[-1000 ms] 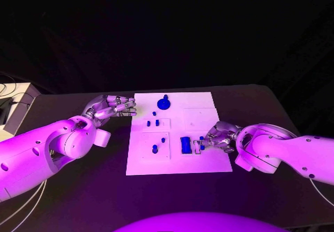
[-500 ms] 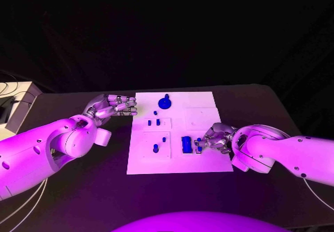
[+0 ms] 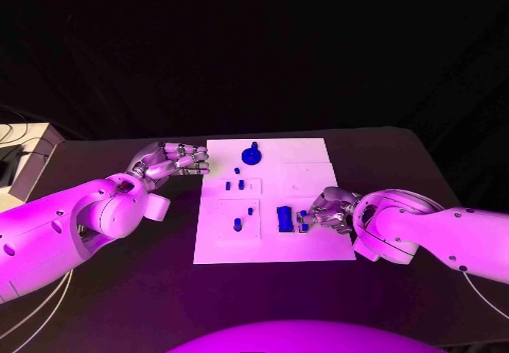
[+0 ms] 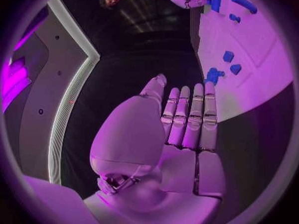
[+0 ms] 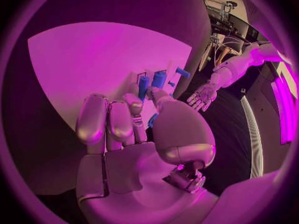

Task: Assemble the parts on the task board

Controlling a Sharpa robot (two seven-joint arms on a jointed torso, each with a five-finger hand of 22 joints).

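On the black table (image 3: 127, 294) in front of me lies the white task board (image 3: 307, 246), with my two hands at its opposite edges.

My right hand (image 3: 324, 212) is over the board's near right part, fingers curled in toward a small blue piece (image 3: 304, 220) at their tips. From the wrist camera, that hand (image 5: 134, 134) has its thumb and fingers drawn together, and a bit of blue (image 5: 151, 120) shows between them, so I seem to be pinching that piece, though how firm the hold is I cannot tell. Just beside my fingertips, on the side toward my other hand, stands a larger blue block (image 3: 283, 219).

My left hand (image 3: 170, 161) hovers off the board's far left corner, apart from the board and holding nothing. Seen from its own wrist, this hand (image 4: 181, 129) is flat, the fingers straight and side by side, the thumb lying alongside.

Between my hands, on the board's left half, sit several smaller blue parts: a pair (image 3: 235, 185) near my left hand, a tiny one (image 3: 237, 170) just beyond them, and two more (image 3: 237, 223) nearer my body. A round blue part (image 3: 251, 156) lies at the board's far edge, well away from my right hand.
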